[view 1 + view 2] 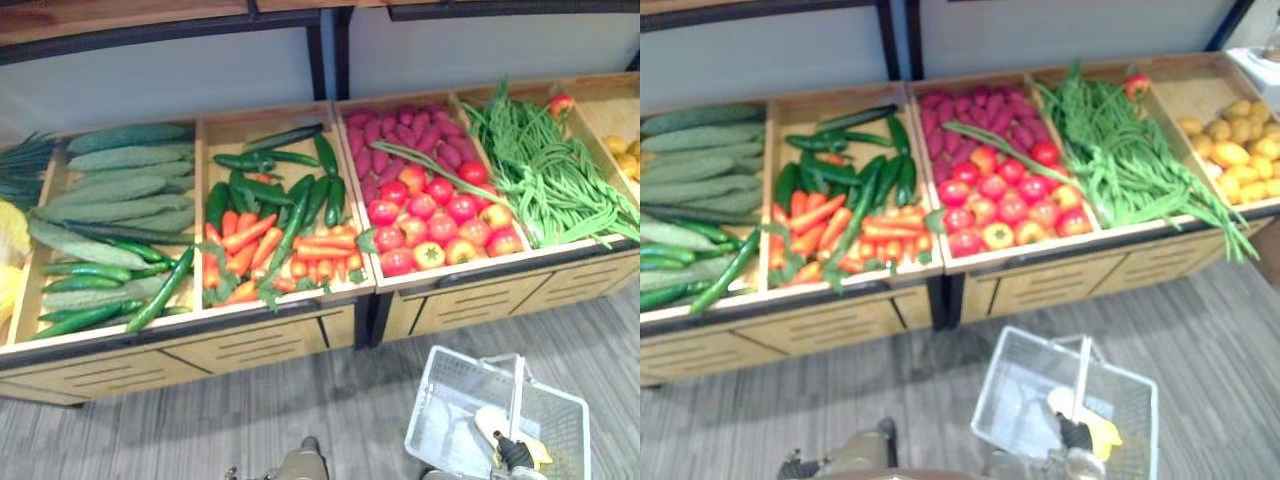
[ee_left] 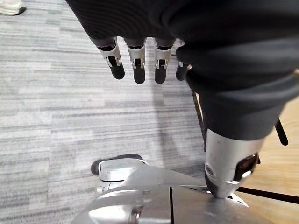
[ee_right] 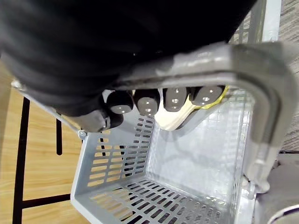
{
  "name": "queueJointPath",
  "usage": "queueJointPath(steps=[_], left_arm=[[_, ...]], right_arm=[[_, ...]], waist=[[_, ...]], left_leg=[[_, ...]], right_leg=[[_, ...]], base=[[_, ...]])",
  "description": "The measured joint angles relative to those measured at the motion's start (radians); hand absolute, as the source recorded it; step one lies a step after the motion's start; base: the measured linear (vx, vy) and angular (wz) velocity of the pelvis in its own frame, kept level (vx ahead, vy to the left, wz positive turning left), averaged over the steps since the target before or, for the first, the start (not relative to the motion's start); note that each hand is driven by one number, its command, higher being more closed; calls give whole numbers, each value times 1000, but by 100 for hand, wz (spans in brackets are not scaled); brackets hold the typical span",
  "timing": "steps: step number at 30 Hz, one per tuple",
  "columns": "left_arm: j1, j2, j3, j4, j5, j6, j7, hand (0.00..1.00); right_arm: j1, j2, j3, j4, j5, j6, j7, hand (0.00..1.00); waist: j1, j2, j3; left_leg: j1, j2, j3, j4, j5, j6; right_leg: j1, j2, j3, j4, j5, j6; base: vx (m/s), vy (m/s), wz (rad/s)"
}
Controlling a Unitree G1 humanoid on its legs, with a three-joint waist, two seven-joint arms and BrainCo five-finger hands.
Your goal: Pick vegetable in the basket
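While the right robot hand (image 3: 147,101) has its dark-tipped fingers curled tight round the handle (image 3: 233,65) of the grey slotted basket (image 1: 445,410), the basket sits low at the robot's right over the grey striped floor (image 1: 200,430), in front of the wooden surface (image 1: 250,348) and apart from it. Inside the basket, up against the wall just under the gripping fingers, lies one pale yellow vegetable (image 1: 492,422); what kind it is cannot be told. The left robot hand (image 2: 135,60) hangs at the robot's left side above the floor with its fingers straight and loose, the thumb apart from them, holding nothing. On the surface, wooden dividers make a row of compartments. From the robot's left, the second holds long cucumbers (image 1: 110,190) piled lengthwise. The next has dark green peppers (image 1: 265,185) toward the back and orange carrots (image 1: 250,235) toward the front, with a few green ones lying across the carrots. The fourth holds purple sweet potatoes (image 1: 405,140) at the back and red tomatoes (image 1: 440,225) at the front, some tinged yellow, with one long green stalk lying across them. Beside that, a heap of green beans (image 1: 550,175) fills its compartment and spills over the front rim at the right. At the far right lie yellow lumpy items (image 1: 1230,150), too blurred to name.
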Motion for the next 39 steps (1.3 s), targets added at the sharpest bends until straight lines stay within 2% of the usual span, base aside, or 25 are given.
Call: queueJointPath(steps=[3,5,7,9,10,11,13,14,15,16,19,20,21,24,26,30,33,35,39], left_arm=[[0,13,-31,10,5,0,-1,0],[-2,20,-49,17,7,0,-1,0],[-2,23,-51,16,7,0,-2,0],[-2,31,-62,5,7,0,-2,0],[-2,37,-68,-4,7,0,-2,0],[-5,44,-68,-16,7,0,-1,0],[-16,58,-69,-18,6,0,0,0],[-19,63,-73,-32,5,0,0,0],[-21,67,-79,-45,5,0,0,0],[-35,57,-88,-68,7,-1,2,0],[-28,5,-113,-174,38,-13,6,0],[-28,-1,-118,-199,45,-19,8,0],[-21,-12,-132,-311,46,-36,27,0],[20,-23,-150,-482,46,-62,45,0],[82,-35,-157,-589,47,-95,79,0],[159,-74,-163,-764,45,-111,132,0],[215,-86,-163,-927,48,-138,216,0],[214,-82,-148,-1056,84,-187,291,0],[174,-78,-138,-1167,101,-222,355,0]], right_arm=[[1,-2,-7,3,0,1,0,100],[-8,-2,-19,2,0,0,0,100],[-24,-11,-20,0,0,1,0,100],[-23,-18,-20,-1,0,1,-1,100],[-23,-19,-22,-1,0,2,-3,100],[-25,-19,-17,-1,-1,3,-3,100],[-30,-19,9,-6,-3,0,-1,100],[-36,-17,24,-6,-3,0,0,100],[-36,-15,27,-6,-4,0,0,100],[-37,-25,24,-2,-4,1,-2,100],[-43,-57,16,0,-3,10,-9,100],[-43,-63,16,0,-3,12,-9,100],[-36,-65,16,3,-3,20,-9,100],[-20,-63,16,3,-2,19,-10,100],[-17,-59,16,4,-1,15,-12,100],[-15,-56,16,10,-1,13,-20,100],[-10,-42,13,26,0,7,-44,100],[-11,-34,21,26,0,-3,-51,100],[-14,-30,40,24,0,-9,-52,100]], waist=[[-3,-7,-10],[-2,-2,-19],[-3,3,-21],[-7,4,-21],[-10,15,-15],[-8,12,-16],[-7,13,-16],[-7,9,-17],[-9,0,-19],[-11,6,-14],[-6,65,-14],[-7,73,-13],[-10,73,-13],[-8,74,-14],[-4,77,-16],[6,71,-18],[22,67,-21],[29,67,-23],[25,73,-37]], left_leg=[[3,-29,42,25,-51,18],[16,-39,83,22,-77,31],[69,-38,119,-23,-72,40],[120,-32,117,-55,-68,46],[149,-15,123,-77,-68,47],[179,1,138,-102,-67,46],[203,25,163,-123,-61,37],[213,25,171,-137,-55,25],[215,15,170,-141,-51,19],[229,7,159,-155,-45,8],[232,29,155,-216,8,-26],[233,32,144,-225,17,-26],[231,33,106,-241,52,-33],[227,38,78,-252,62,-32],[220,37,78,-259,62,-32],[211,15,63,-272,62,-32],[220,-4,53,-273,61,-32],[221,-10,51,-275,56,-25],[216,-10,49,-284,39,-14]], right_leg=[[-7,-33,35,-8,17,17],[-69,-43,94,78,33,-2],[-154,-39,106,237,64,-48],[-191,-40,82,350,104,-59],[-201,-38,35,378,85,-61],[-213,-34,-45,377,49,-65],[-247,-12,-157,323,45,-69],[-262,3,-188,230,67,-54],[-262,8,-188,168,116,-63],[-253,19,-186,127,163,-76],[-231,63,-194,53,178,-92],[-222,71,-199,36,181,-94],[-197,79,-220,-6,191,-101],[-169,93,-240,-57,207,-102],[-157,101,-243,-108,234,-100],[-144,96,-254,-172,276,-93],[-113,80,-265,-202,295,-85],[-98,78,-273,-226,311,-81],[-102,78,-273,-227,323,-82]], base=[[115,184,-41],[162,230,-54],[178,188,-45],[162,77,-16],[159,-4,-13],[157,-33,-18],[156,-135,-29],[175,-200,-21],[155,-192,-4],[97,-105,0],[156,-153,-3],[113,-140,20],[82,-111,24],[48,-65,19],[17,-8,4],[9,30,12],[-31,54,14],[-71,40,12],[-87,20,1]])
